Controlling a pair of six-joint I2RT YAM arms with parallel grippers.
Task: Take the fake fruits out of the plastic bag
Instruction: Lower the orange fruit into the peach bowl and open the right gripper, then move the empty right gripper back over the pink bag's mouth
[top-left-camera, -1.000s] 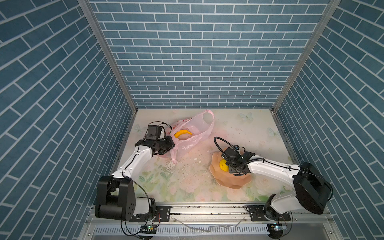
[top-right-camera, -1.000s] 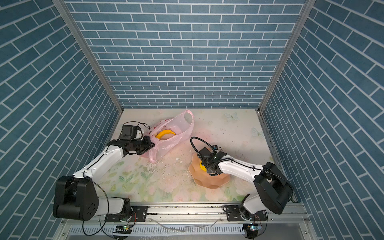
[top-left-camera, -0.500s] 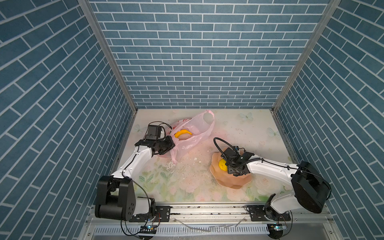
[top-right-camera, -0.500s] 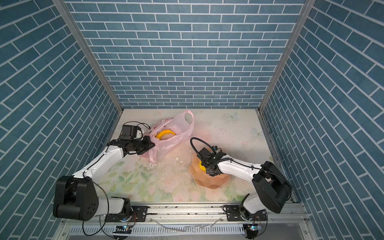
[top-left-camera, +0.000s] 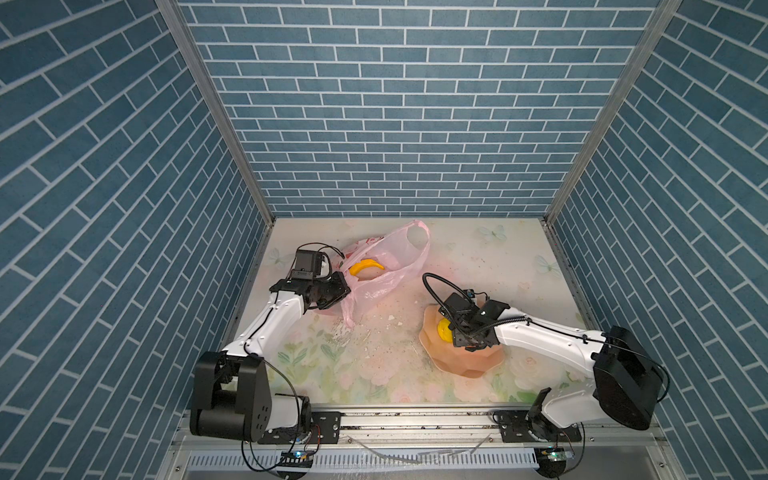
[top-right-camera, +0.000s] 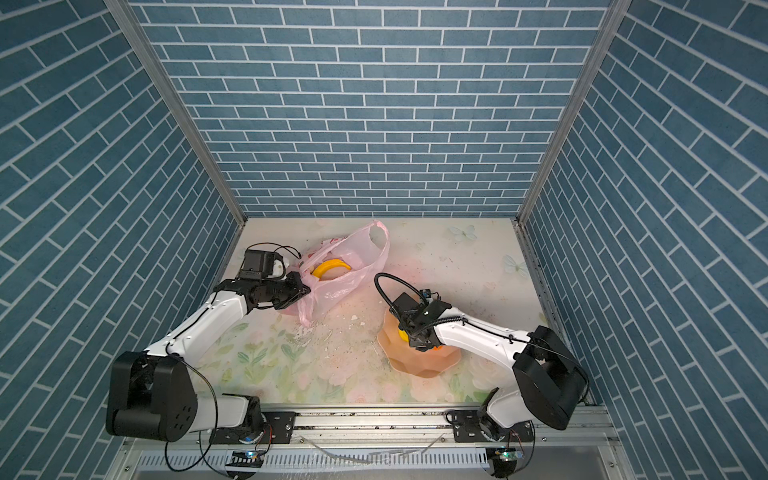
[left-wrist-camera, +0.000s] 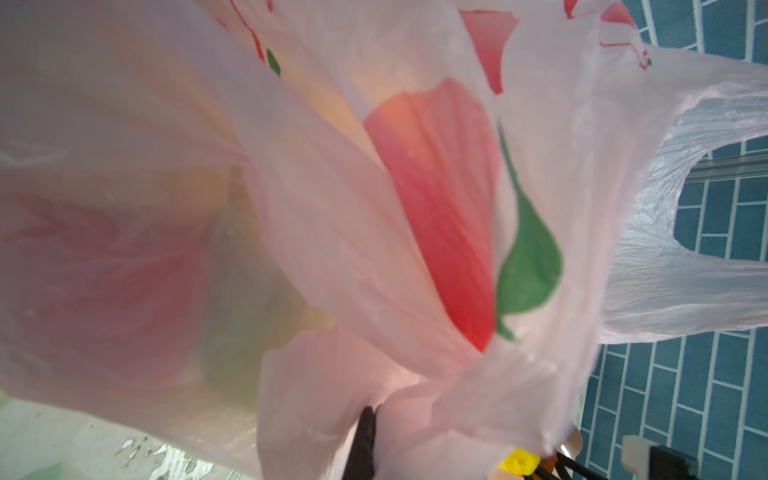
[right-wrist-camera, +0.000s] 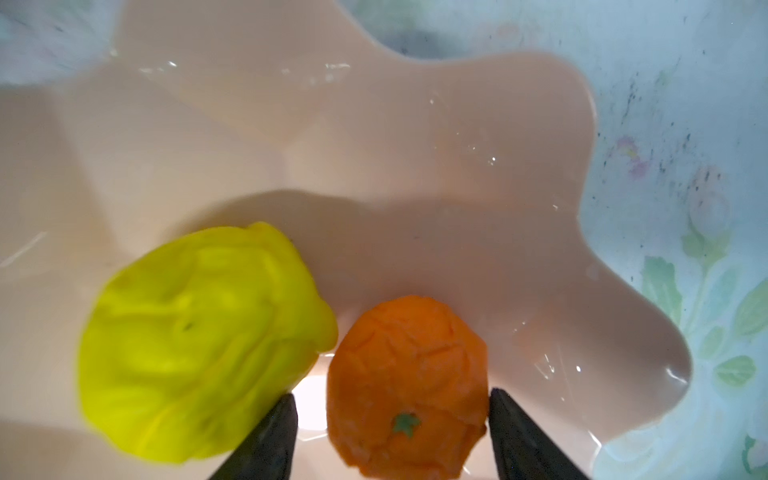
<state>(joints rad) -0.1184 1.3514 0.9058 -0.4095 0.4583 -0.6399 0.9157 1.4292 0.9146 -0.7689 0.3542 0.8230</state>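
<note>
The pink plastic bag (top-left-camera: 390, 270) (top-right-camera: 353, 270) lies at the back left, mouth up, with a yellow banana (top-left-camera: 365, 266) (top-right-camera: 330, 266) showing inside. My left gripper (top-left-camera: 343, 291) (top-right-camera: 305, 291) is shut on a bunched fold of the bag (left-wrist-camera: 415, 374). In the left wrist view, blurred red and green shapes show through the film. My right gripper (top-left-camera: 455, 334) (right-wrist-camera: 390, 405) hangs open inside the peach bowl (top-left-camera: 469, 368) (right-wrist-camera: 415, 145). The orange tangerine (right-wrist-camera: 407, 365) rests on the bowl floor between its fingers. A wrinkly yellow fruit (right-wrist-camera: 199, 340) (top-left-camera: 444, 330) lies beside the tangerine.
White flakes and crumbs (top-left-camera: 365, 332) litter the floral table cover between bag and bowl. Blue brick walls close in the left, back and right sides. A metal rail (top-left-camera: 415, 419) carrying both arm bases runs along the front edge.
My right gripper's jaws have spread wider around the tangerine in the bowl. The left arm and the bag have not moved.
</note>
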